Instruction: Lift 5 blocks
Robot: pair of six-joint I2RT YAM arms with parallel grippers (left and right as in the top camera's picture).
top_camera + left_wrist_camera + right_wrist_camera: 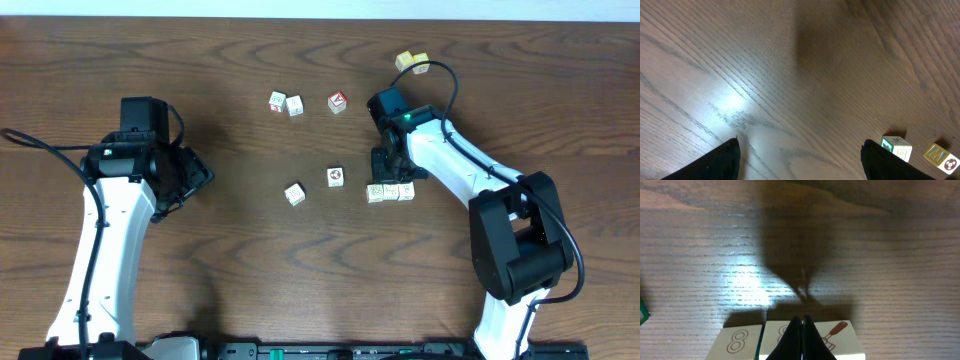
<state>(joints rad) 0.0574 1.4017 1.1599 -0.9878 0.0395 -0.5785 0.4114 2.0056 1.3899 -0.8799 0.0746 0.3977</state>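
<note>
Pressed flat together, the black fingers of the right gripper (801,325) taper to one thin wedge low in the right wrist view. They pinch nothing, and their tip lies over the joint between the second and third cube in a row of three blocks (391,191); contact cannot be judged. These cubes are pale, cream-faced wood with square edges, set side by side. The first block (737,341) bears a brown outlined 8, the third block (837,332) a small red-brown tool. One loose block (335,177) and another loose block (294,194) lie left of the row, and a close pair of blocks (278,101) sits farther back. All rest on the table (890,255), dark brown with fine straight grain and a glossy glare. Well apart, the left gripper (800,167) has its fingers spread wide over bare wood, with a green-marked block (897,148) just beyond one finger.
</note>
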